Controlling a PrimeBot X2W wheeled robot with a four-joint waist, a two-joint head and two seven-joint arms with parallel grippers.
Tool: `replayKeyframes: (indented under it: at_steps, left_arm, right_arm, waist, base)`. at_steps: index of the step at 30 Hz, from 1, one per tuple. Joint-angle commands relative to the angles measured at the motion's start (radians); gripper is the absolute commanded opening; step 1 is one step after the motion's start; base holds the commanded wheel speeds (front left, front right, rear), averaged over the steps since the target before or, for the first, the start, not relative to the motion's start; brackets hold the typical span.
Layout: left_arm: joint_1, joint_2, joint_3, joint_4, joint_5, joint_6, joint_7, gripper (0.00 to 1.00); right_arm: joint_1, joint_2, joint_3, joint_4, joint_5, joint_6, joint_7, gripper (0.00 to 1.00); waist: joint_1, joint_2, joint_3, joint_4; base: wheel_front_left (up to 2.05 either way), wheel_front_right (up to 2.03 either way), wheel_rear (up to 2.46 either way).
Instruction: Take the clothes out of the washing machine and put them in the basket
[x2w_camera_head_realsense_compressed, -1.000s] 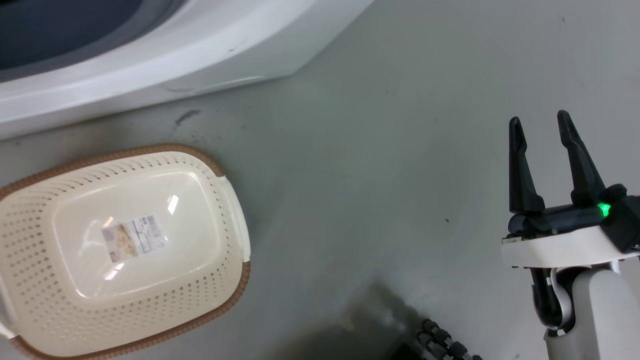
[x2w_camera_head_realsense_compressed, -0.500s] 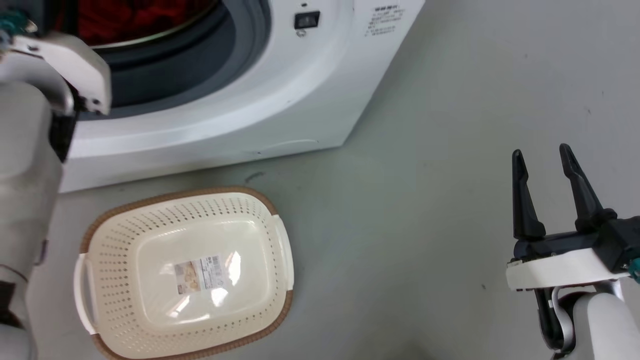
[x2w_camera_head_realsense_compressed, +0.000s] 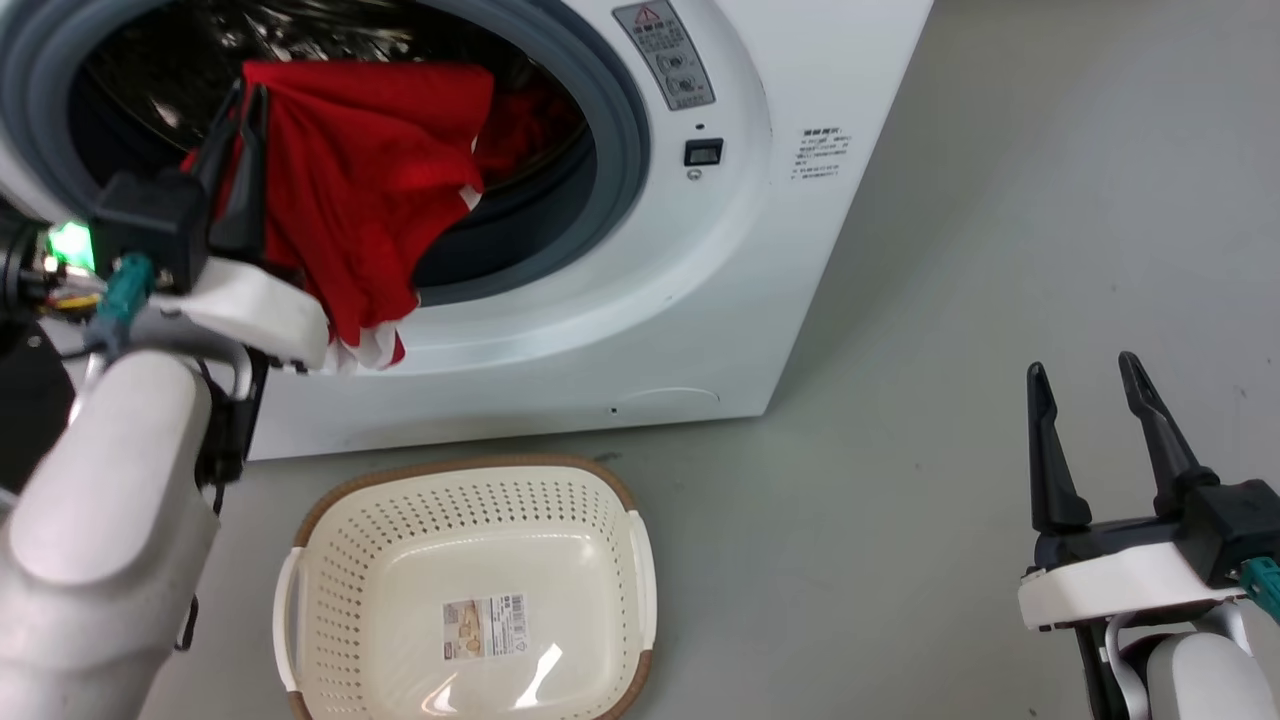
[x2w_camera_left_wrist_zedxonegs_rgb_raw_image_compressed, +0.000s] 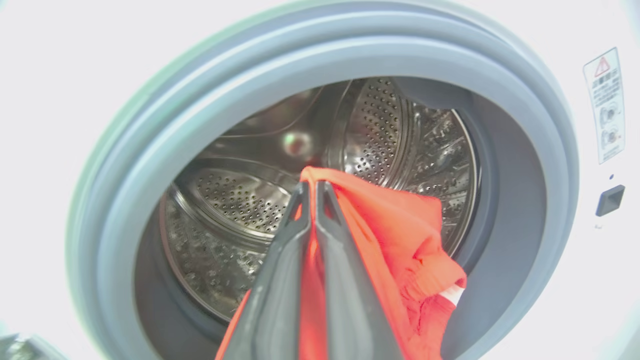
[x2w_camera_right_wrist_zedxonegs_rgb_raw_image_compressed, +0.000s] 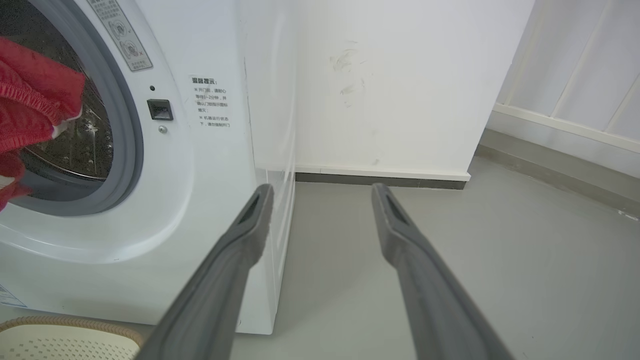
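Note:
The white washing machine (x2w_camera_head_realsense_compressed: 790, 260) stands open at the top of the head view. My left gripper (x2w_camera_head_realsense_compressed: 250, 100) is shut on a red garment (x2w_camera_head_realsense_compressed: 370, 180) with white trim at its hem. The garment hangs out over the grey gasket from the porthole. In the left wrist view my left gripper (x2w_camera_left_wrist_zedxonegs_rgb_raw_image_compressed: 312, 186) pinches the red garment (x2w_camera_left_wrist_zedxonegs_rgb_raw_image_compressed: 400, 235) in front of the steel drum (x2w_camera_left_wrist_zedxonegs_rgb_raw_image_compressed: 235, 200). More red cloth (x2w_camera_head_realsense_compressed: 525, 115) lies deeper in the drum. The cream basket (x2w_camera_head_realsense_compressed: 450, 472) sits empty on the floor below the porthole. My right gripper (x2w_camera_head_realsense_compressed: 1085, 370) is open at the lower right, far from the machine, holding nothing.
Grey floor (x2w_camera_head_realsense_compressed: 900, 500) spreads between the basket and my right arm. In the right wrist view my right gripper (x2w_camera_right_wrist_zedxonegs_rgb_raw_image_compressed: 322, 187) points at a white wall (x2w_camera_right_wrist_zedxonegs_rgb_raw_image_compressed: 390, 90) beside the washing machine (x2w_camera_right_wrist_zedxonegs_rgb_raw_image_compressed: 220, 150), with the basket's rim (x2w_camera_right_wrist_zedxonegs_rgb_raw_image_compressed: 55, 322) at the bottom left.
The head camera has tilted up, so the porthole has come into view. My left gripper now shows, holding the red garment at the opening. The right gripper stays open.

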Motion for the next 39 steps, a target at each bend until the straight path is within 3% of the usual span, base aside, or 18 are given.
replayKeyframes:
  at_steps: [1, 11, 20, 28, 39]
  left_arm:
    - [0.048, 0.001, 0.021, -0.050, 0.021, 0.011, -0.002, 0.00]
    - [0.317, -0.025, 0.125, -0.343, 0.089, 0.029, -0.003, 0.00]
    - [0.509, -0.047, 0.100, -0.453, 0.107, -0.001, -0.003, 0.00]
    - [0.571, -0.079, 0.038, -0.306, 0.096, -0.051, -0.003, 0.00]
    - [0.458, -0.128, 0.055, 0.042, 0.121, -0.144, -0.003, 0.00]
  right_arm:
    - [0.015, -0.001, 0.003, 0.003, -0.003, -0.001, -0.002, 1.00]
    - [0.044, -0.001, -0.009, 0.013, -0.005, -0.001, -0.002, 1.00]
    - [0.050, -0.001, -0.019, 0.007, -0.007, -0.001, -0.002, 1.00]
    - [0.015, -0.001, -0.010, -0.002, -0.010, -0.001, -0.002, 1.00]
    - [-0.045, -0.001, 0.005, -0.032, 0.006, -0.001, -0.002, 1.00]
  waist:
    - [0.0001, -0.0001, -0.033, 0.019]
    - [0.0001, -0.0001, -0.093, 0.052]
    - [0.0001, -0.0001, -0.078, 0.088]
    - [0.0001, -0.0001, -0.010, 0.067]
    - [0.0001, -0.0001, 0.170, -0.005]
  base:
    - [0.00, 0.00, 0.00]
    - [0.00, 0.00, 0.00]
    - [0.00, 0.00, 0.00]
    - [0.00, 0.00, 0.00]
    - [0.00, 0.00, 0.00]
